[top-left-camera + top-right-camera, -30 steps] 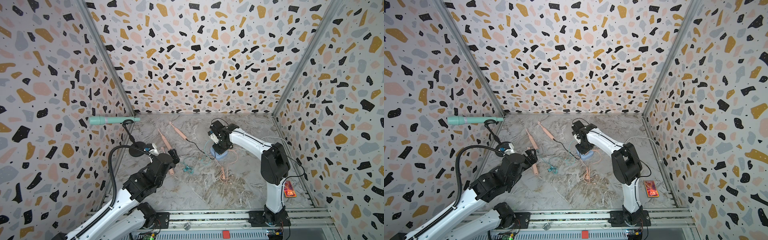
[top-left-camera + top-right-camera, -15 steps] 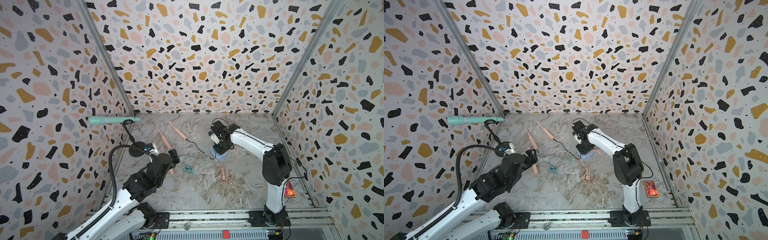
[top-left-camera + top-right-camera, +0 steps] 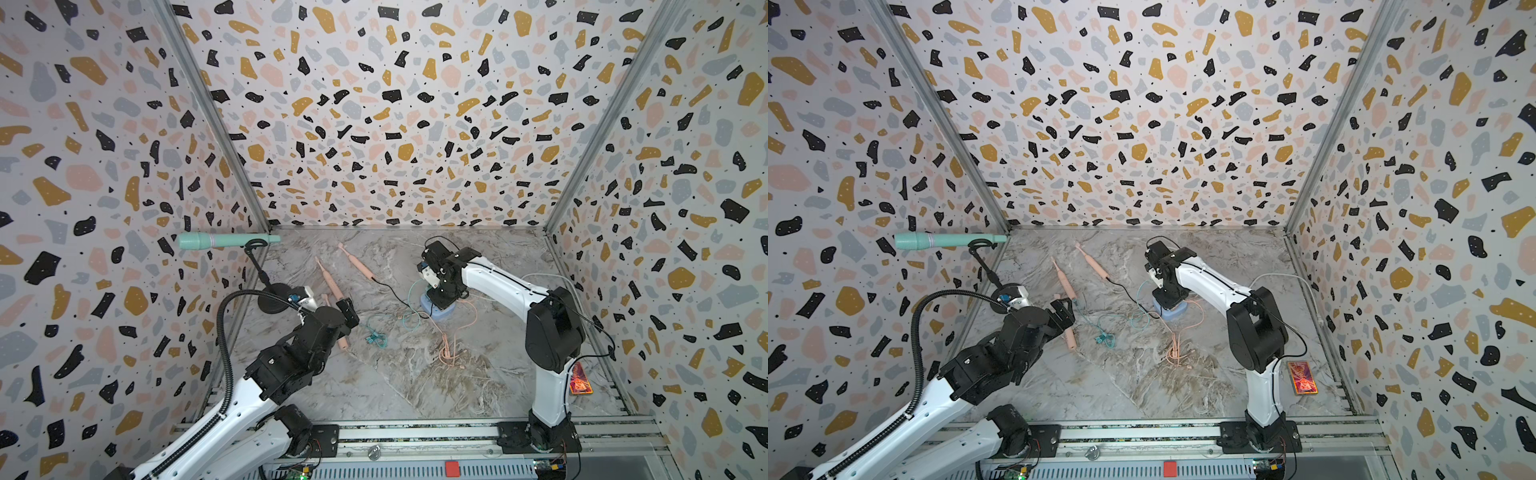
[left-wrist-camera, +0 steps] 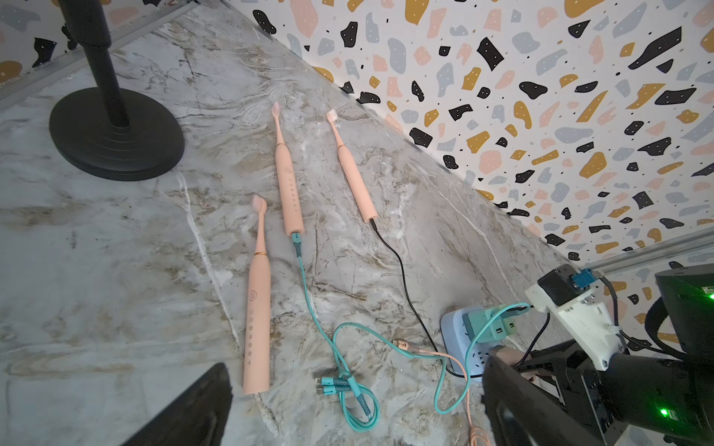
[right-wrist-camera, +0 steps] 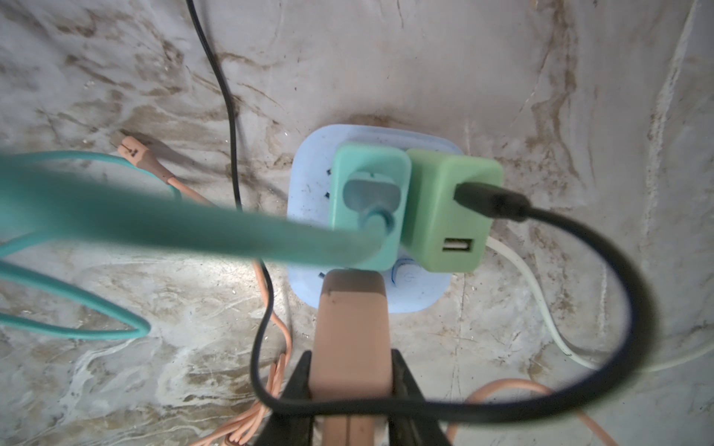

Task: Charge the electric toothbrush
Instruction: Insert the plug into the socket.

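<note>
Both top views: left gripper (image 3: 345, 311) hangs high over the left side of the marble table (image 3: 395, 386), jaws apart, right above the uncabled toothbrush (image 3: 342, 342); the brush's head and near end show past it. Two more brushes lie just beyond, the teal-cabled toothbrush (image 3: 331, 282) and the black-cabled toothbrush (image 3: 358, 262). Right gripper (image 3: 438, 297) points down at the blue power strip (image 3: 441, 312) mid-table. A bundled pink cable (image 3: 446, 353) lies near-side of the strip. Left wrist: the left arm's fingers (image 4: 193, 409) stand wide, nothing between them. The uncabled toothbrush lies flat, nearest the camera, socket end bare, beside the teal-cabled one and not touching it. The pink cable's free plug lies loose on the table between the teal cable (image 4: 309, 293) and the strip. Right wrist: jaws clamped on a pink adapter (image 5: 349, 316), its tip against the strip's edge next to the teal adapter (image 5: 369, 200) and green adapter (image 5: 448, 216), both seated in the strip. Can't tell whether the pink one is seated.
</note>
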You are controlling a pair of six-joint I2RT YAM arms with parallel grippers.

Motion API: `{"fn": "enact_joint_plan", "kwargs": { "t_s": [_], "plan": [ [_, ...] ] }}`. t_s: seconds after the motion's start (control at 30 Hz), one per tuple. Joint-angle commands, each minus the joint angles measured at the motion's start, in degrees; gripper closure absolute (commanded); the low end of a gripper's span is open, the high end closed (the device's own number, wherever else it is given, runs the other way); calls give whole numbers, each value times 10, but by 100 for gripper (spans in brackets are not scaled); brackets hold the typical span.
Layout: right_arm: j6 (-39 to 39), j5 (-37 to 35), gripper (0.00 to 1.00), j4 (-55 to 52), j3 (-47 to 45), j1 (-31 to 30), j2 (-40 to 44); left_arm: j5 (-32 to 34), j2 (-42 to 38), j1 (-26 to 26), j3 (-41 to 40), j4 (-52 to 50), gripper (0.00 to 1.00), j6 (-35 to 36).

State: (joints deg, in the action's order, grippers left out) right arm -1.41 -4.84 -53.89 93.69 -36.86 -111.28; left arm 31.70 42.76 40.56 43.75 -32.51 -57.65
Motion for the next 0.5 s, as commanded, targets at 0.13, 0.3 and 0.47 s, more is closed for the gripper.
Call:
{"fn": "enact_joint_plan", "kwargs": {
  "t_s": [0.13, 0.3, 0.47],
  "plan": [
    [-4, -3, 100, -15, 0, 0, 2, -4, -5, -4, -7, 10, 0, 4],
    [-4, -15, 100, -17, 0, 1, -11, -8, -5, -3, -8, 12, 1, 3],
    [-4, -13, 100, -21, 4, 0, -23, -11, -7, -3, -10, 13, 1, 3]
  ]
}}
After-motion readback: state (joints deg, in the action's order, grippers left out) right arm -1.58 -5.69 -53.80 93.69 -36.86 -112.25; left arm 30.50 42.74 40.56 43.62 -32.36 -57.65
